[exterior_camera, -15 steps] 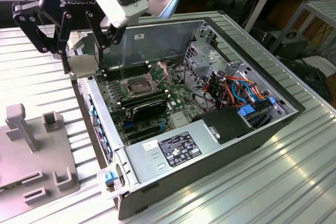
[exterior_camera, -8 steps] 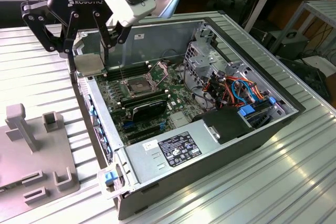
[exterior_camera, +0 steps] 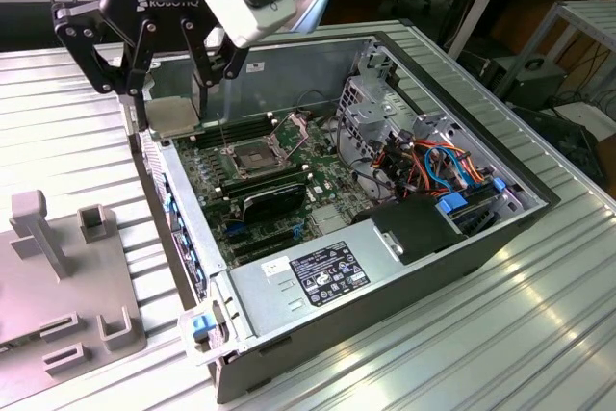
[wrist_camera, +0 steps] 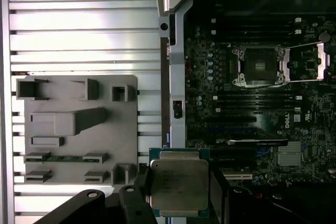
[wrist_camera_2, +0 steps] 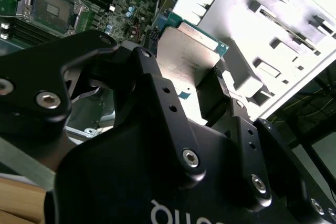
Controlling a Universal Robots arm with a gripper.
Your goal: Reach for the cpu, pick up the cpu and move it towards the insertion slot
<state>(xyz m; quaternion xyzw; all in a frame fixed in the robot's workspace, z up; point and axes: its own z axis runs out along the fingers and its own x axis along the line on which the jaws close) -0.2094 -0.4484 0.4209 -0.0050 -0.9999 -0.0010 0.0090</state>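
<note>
Starting at the exterior view's left, a grey holder tray [exterior_camera: 58, 286] with upright pegs lies on the ribbed metal surface [exterior_camera: 77, 132], and just right of it stands the open computer case [exterior_camera: 385, 334]. The gripper [exterior_camera: 159, 93] hangs over the case's far left corner, its fingers pinching the cpu [exterior_camera: 176, 118] by two opposite edges, so the chip is off the surface and in the air. Judging by that, the reach and the pick-up are done; what is left is the travel to the insertion slot [exterior_camera: 252, 156], which sits further right on the green board [exterior_camera: 289, 190] with its metal plate hinged up and its dark centre bare. The chip is near the slot but well short of being over it. Further right again lie the black-labelled power supply [exterior_camera: 318, 276] and a bundle of coloured cables [exterior_camera: 433, 166]. In the first wrist view the cpu [wrist_camera: 178, 184] shows its pale metal face squarely, with the holder tray [wrist_camera: 79, 129] on the surface and the slot [wrist_camera: 261, 65] open on the board, so the gap between chip and socket reads plainly there. The second wrist view looks past the gripper's black knuckles and shows a finger [wrist_camera_2: 212, 95] pressed against the edge of the cpu [wrist_camera_2: 186, 56], a contact the exterior view leaves hard to judge.
</note>
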